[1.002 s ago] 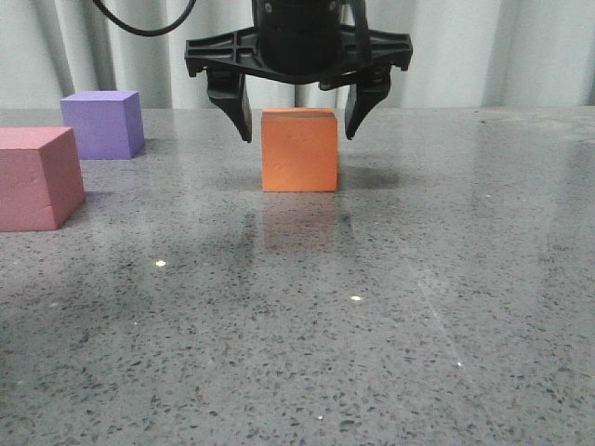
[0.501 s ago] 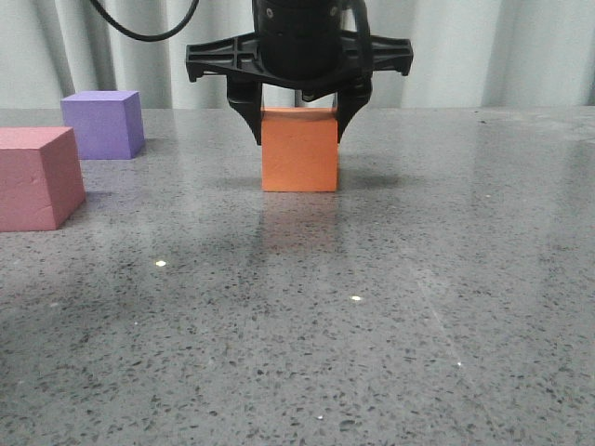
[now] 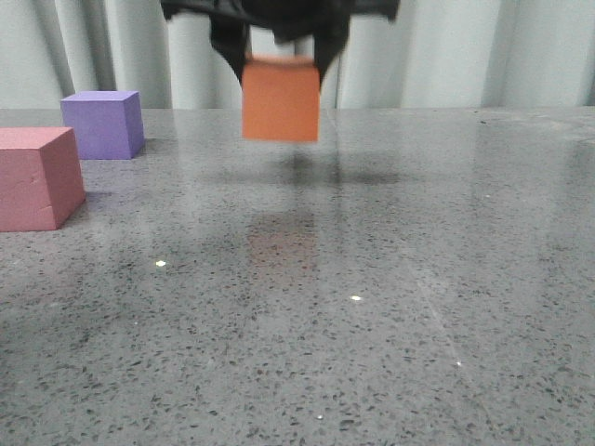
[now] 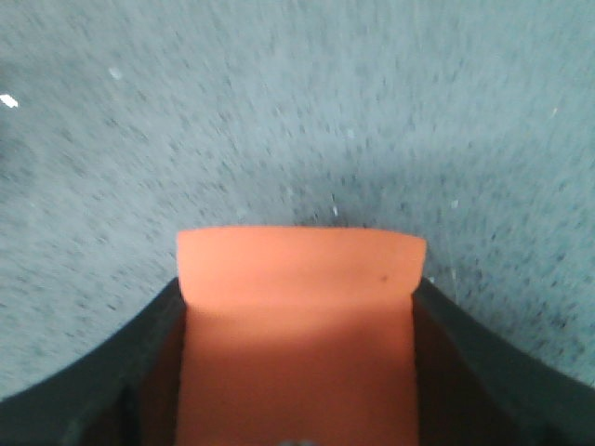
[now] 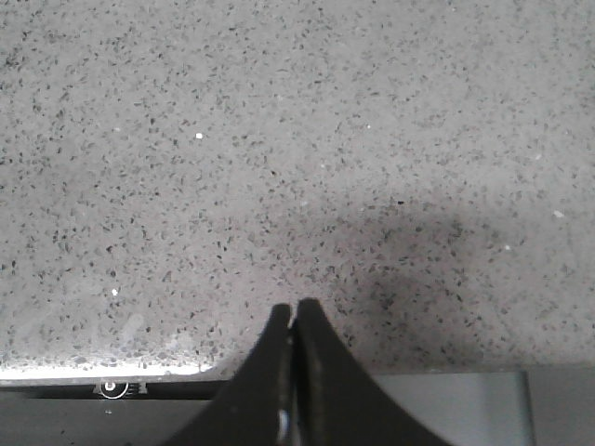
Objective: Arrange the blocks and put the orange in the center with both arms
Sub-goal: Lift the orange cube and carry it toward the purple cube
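Observation:
My left gripper (image 3: 280,67) is shut on the orange cube (image 3: 280,100) and holds it in the air above the grey table, near the middle at the back. In the left wrist view the orange cube (image 4: 297,316) fills the gap between the two black fingers (image 4: 153,344). The purple cube (image 3: 102,124) stands at the back left. The pink-red cube (image 3: 35,178) stands nearer, at the left edge, partly cut off. My right gripper (image 5: 294,311) is shut and empty over bare table; it does not show in the front view.
The grey speckled table (image 3: 390,279) reflects the orange cube below it. A pale curtain (image 3: 465,46) hangs behind the table. The right wrist view shows the table's edge (image 5: 112,372) and a dark strip beside the fingers.
My left gripper closed on the orange cube, then lifted it off the table and a little to the left. The purple and pink-red cubes have not moved.

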